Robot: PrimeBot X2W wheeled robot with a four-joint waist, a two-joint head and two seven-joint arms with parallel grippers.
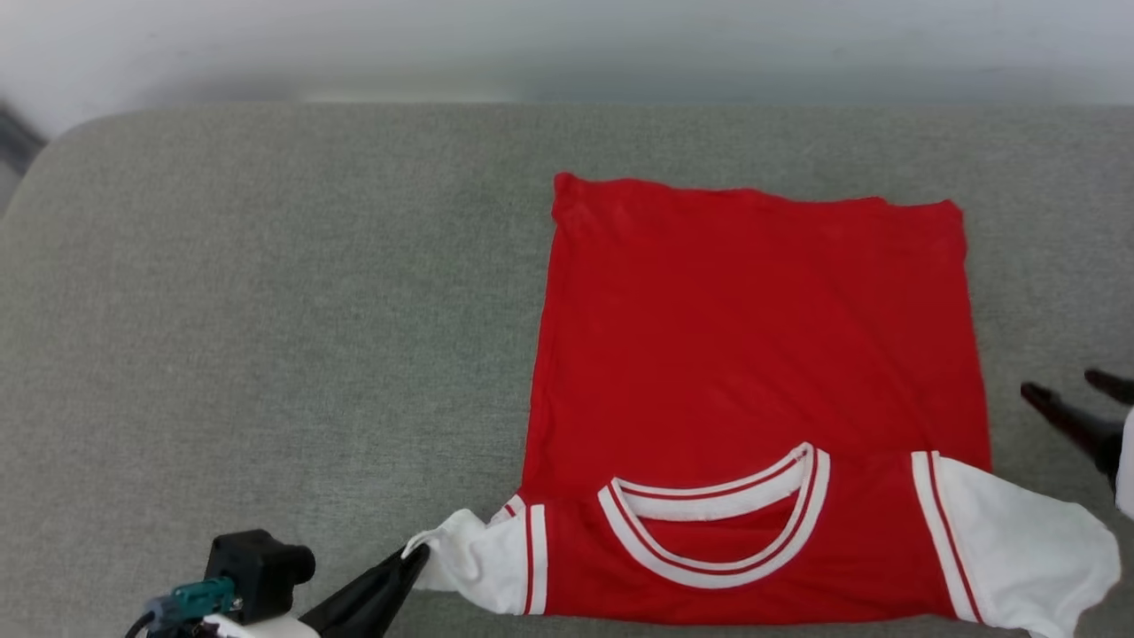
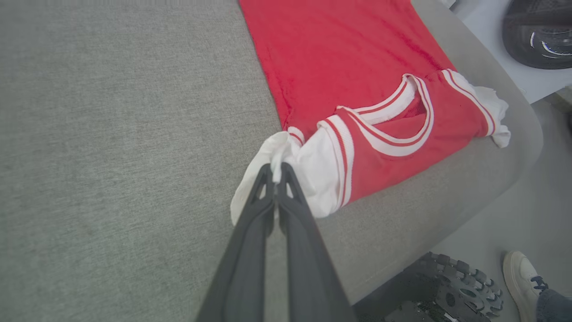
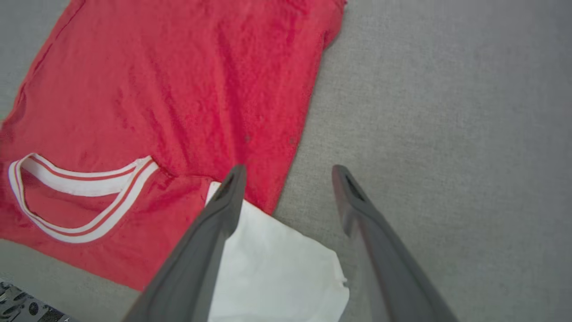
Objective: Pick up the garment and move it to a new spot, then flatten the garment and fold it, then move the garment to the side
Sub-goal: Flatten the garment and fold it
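The garment [image 1: 753,337] lies spread on the grey cushion, plain red side up, hem at the far end and striped collar [image 1: 718,532] toward me. Its white left sleeve [image 2: 286,170] is bunched and pinched between the fingertips of my left gripper [image 2: 277,172], which is shut on it; this same gripper shows at the head view's lower left [image 1: 415,556]. My right gripper [image 3: 288,174] stands open above the cushion, its fingers apart just past the white right sleeve [image 3: 277,264], which lies loose. It also shows at the right edge [image 1: 1072,394].
The grey cushion [image 1: 266,310] stretches wide to the left of the garment. Its front edge [image 2: 447,232] drops to the floor, where a dark wheeled base [image 2: 447,286] and a person's white shoe [image 2: 520,273] stand.
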